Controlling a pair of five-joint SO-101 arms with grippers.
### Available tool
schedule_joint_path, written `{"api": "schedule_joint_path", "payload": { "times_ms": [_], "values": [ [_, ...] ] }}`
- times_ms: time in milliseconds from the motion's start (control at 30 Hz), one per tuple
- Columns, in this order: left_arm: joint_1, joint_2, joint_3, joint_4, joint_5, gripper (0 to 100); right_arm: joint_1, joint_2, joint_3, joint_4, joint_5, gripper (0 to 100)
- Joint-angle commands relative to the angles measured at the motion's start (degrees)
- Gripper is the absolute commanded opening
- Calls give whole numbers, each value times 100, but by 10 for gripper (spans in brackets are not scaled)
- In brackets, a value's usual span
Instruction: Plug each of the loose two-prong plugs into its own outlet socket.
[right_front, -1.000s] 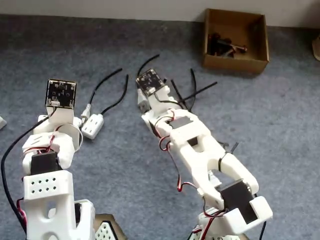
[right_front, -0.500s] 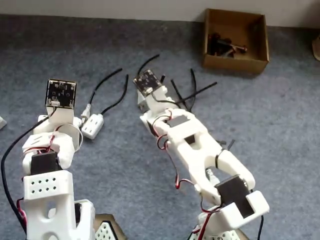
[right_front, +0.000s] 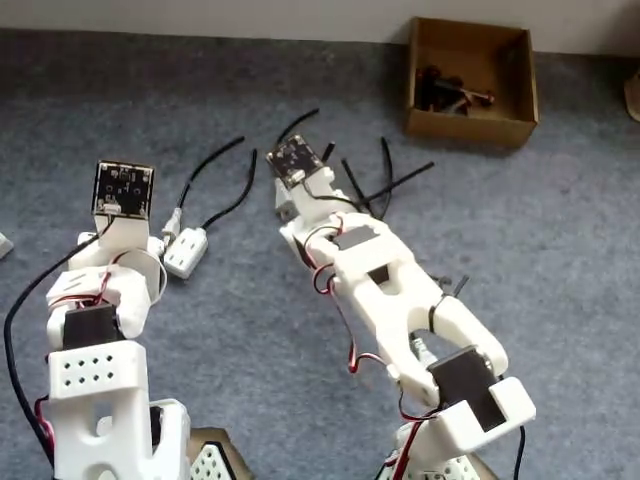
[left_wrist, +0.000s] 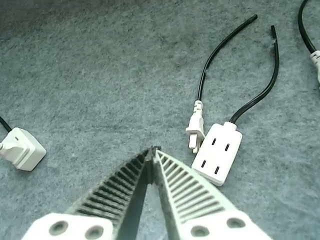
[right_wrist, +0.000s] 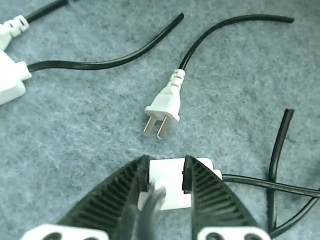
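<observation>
While the left arm (right_front: 100, 330) kept still, the right arm (right_front: 400, 290) had swung its forearm a little to the left over the last second and nudged its wrist slightly farther out. That small shift left the right gripper (right_wrist: 165, 162) above the right socket block (right_wrist: 170, 180). Its jaws were part-open, one finger over each side of the block's middle, and whether they touched the block could not be told. The right plug (right_wrist: 164, 105) lay on the carpet (right_front: 230, 340) just beyond the block, its prongs pointing back toward the block but apart from it.

Nothing on the carpet had moved. The left gripper (left_wrist: 152, 150) hung with its jaws closed on nothing, near the left socket block (left_wrist: 216, 152). The left plug (left_wrist: 195, 125) lay just beside that block, and its prongs were not in any socket.

The change looked like fine aiming rather than a step finished. Neither plug was seated, so both pairs were still to do. The right arm seemed about to take hold of its block or steady it before the plug could be brought in.
</observation>
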Motion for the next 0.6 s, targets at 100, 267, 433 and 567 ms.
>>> {"api": "schedule_joint_path", "payload": {
  "times_ms": [100,267,433,567],
  "values": [
    [119,-75,145,-466,44,5,101,-110,-312,13,35,153],
    [277,-84,119,-457,44,5,-40,-101,-514,22,26,153],
    [523,-75,110,-457,44,5,-48,-101,-585,13,-510,156],
    [497,-75,145,-457,44,5,-40,-101,-725,22,-659,156]
  ]
}}
